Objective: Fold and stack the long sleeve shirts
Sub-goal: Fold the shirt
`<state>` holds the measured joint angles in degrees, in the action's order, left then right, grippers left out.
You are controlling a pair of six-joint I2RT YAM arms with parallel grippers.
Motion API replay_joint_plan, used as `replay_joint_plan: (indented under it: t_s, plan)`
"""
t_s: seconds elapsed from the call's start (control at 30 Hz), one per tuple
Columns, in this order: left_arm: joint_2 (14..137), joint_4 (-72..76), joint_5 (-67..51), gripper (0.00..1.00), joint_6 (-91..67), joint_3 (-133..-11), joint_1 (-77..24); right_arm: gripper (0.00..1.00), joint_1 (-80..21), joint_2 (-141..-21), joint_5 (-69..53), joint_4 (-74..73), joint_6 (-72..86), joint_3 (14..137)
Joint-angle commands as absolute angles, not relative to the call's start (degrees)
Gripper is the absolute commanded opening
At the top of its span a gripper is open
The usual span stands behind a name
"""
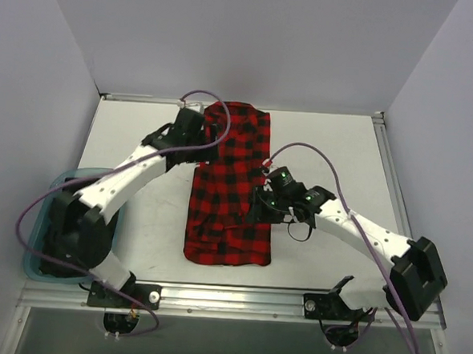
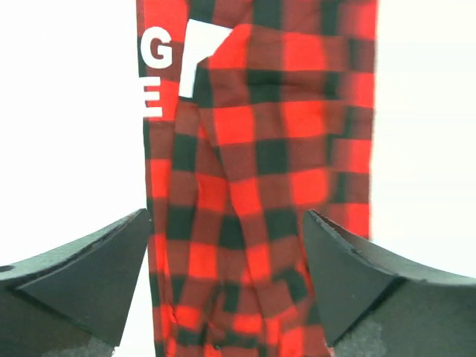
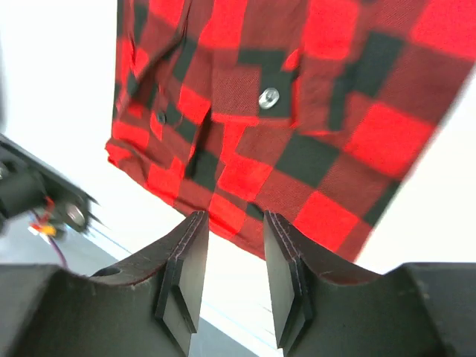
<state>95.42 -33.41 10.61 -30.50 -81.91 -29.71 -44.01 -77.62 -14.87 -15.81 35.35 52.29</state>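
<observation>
left end effector [image 2: 227, 223] hangs wide over the flannel shirt [image 1: 228, 184], right end effector [image 3: 234, 223] narrow and empty: a shallow pinch could skew the fold.

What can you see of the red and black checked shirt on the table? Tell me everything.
The shirt is red-and-black buffalo-check flannel, folded into a long narrow strip lying far-to-near on the white table, rumpled at its near end. White block letters and a pale label show near one end; a buttoned pocket flap shows elsewhere. The open left gripper straddles it; whether it touches is unclear.
</observation>
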Motion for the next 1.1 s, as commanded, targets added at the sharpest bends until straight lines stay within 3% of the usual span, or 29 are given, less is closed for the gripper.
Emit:
replay_joint_plan:
  t_s: [0.0, 0.13, 0.4, 0.73, 0.9, 1.07]
  plan:
    - [85.36, -34.89, 8.27, 0.91, -35.41, -71.16, -30.67, 0.35, -39.74, -74.19, -17.39, -15.74, 35.15, 50.01]
    - [75.43, -33.23, 6.07, 0.79, -39.71, -57.53, -34.35, 0.27, -34.64, -74.26, -22.67, -9.08, 37.35, 49.31]
    - [71.72, -25.14, 4.49, 0.63, -46.4, -39.56, -38.67, 0.17, -33.05, -87.96, -30.23, 8.23, 43.58, 52.12]
    - [71.19, -22.59, 2.64, 0.62, -50.36, -32.61, -40.08, 0.17, -33.05, -100.72, -29.79, 17.59, 46.93, 44.3]
    - [67.25, -23.2, 2.37, 0.65, -49.66, -31.82, -40.25, 0.25, -34.19, -94.15, -26.74, 7.17, 38.62, 42.97]
    - [63.46, -29.77, 4.48, 0.71, -47.2, -35.67, -39.73, 0.45, -38.84, -87.29, -14.44, -10.17, 25.85, 50.09]
